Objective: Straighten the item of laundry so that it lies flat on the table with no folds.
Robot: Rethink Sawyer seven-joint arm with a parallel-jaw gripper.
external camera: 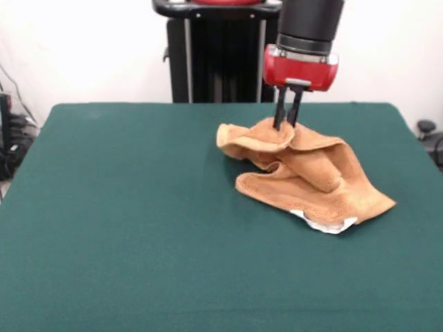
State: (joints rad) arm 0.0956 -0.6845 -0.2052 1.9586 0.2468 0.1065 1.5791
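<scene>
Fingers seemingly clamped on crumpled towel peak, right of table centre, wide bare felt leftward.

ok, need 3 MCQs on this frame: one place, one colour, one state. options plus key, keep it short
1. Where does the towel lie on the table?
A. right of centre in the front view
B. at the left edge
C. hanging off the near edge

2. What colour is the table top?
A. white
B. dark green
C. red

3. What state is the towel in?
A. flat with no folds
B. rolled into a tight tube
C. bunched, its top pulled up into a peak at the gripper

Key:
1 A, the towel sits right of the table's middle, well inside every edge.
2 B, the whole top is dark green around the orange-tan towel.
3 C, the cloth rises in folds to the gripper's two near-shut fingers, which reach into its peak, while its lower part spreads on the table.
</scene>
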